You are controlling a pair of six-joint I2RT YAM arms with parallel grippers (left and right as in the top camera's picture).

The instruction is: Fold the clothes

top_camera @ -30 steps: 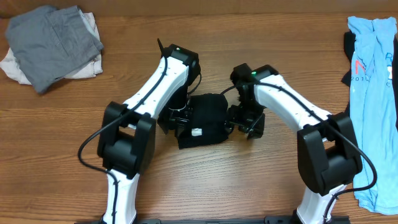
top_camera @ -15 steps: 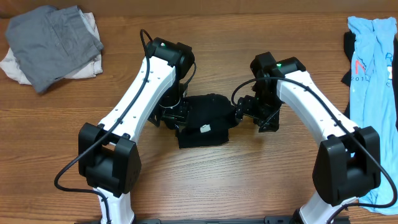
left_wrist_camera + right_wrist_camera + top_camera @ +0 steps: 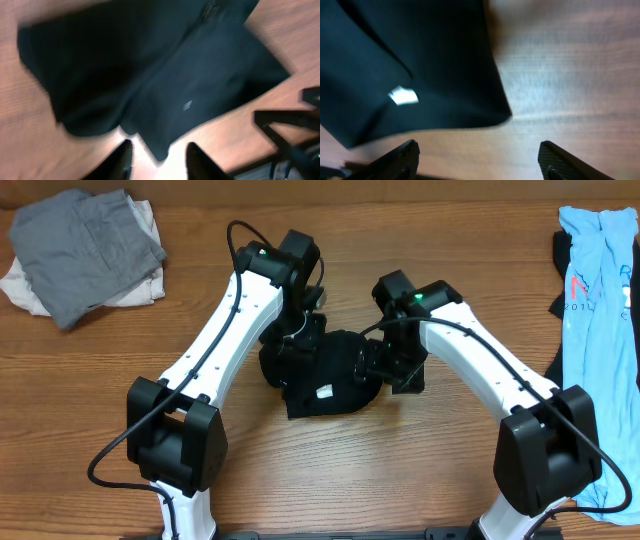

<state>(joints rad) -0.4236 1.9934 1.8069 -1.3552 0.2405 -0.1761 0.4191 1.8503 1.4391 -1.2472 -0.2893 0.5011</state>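
The clothes in play are a black T-shirt, folded into a small bundle at the table's middle, with a white tag showing. My left gripper hovers over its left edge. In the left wrist view the shirt fills about half the frame, and my left gripper is open, a fabric corner lying between the fingers without touching them. My right gripper is at the shirt's right edge. In the right wrist view it stands wide open over bare wood, just off the shirt's hem.
A grey and white pile of clothes sits at the far left corner. A light-blue shirt with red print hangs along the right edge, with a dark piece beside it. The wooden table shows bare in front.
My left gripper has swung right over the shirt's left side. My right gripper has risen at the shirt's right edge. The bundle's left edge has bulged out.
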